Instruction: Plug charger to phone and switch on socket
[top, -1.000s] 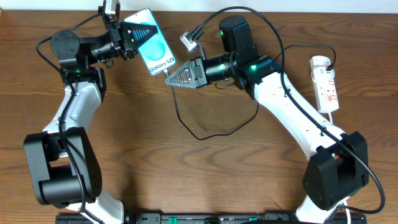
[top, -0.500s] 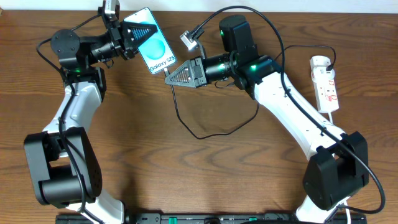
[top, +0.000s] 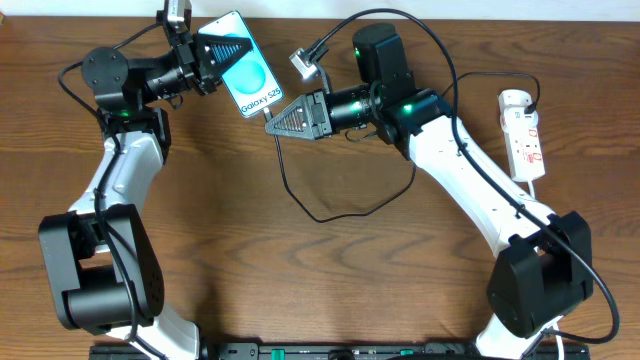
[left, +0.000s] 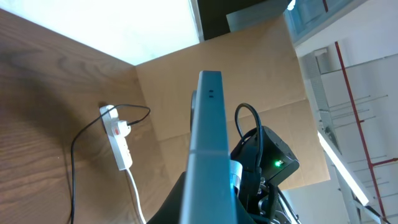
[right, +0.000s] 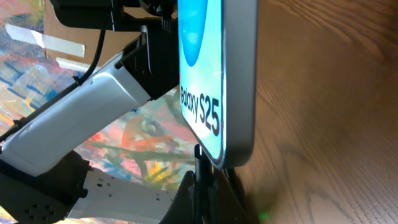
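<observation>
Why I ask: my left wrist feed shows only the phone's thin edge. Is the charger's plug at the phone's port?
Observer: In the right wrist view, the charger tip meets the lower edge of the phone, just under the "Galaxy S25" print. I cannot tell whether it is seated.
Operator: What is holding the plug?
Observer: Overhead, the right gripper is shut on the charger, right beside the phone's bottom corner.
Operator: Where does the slack run?
Observer: It hangs from the plug and loops across the table under the right arm.
</observation>
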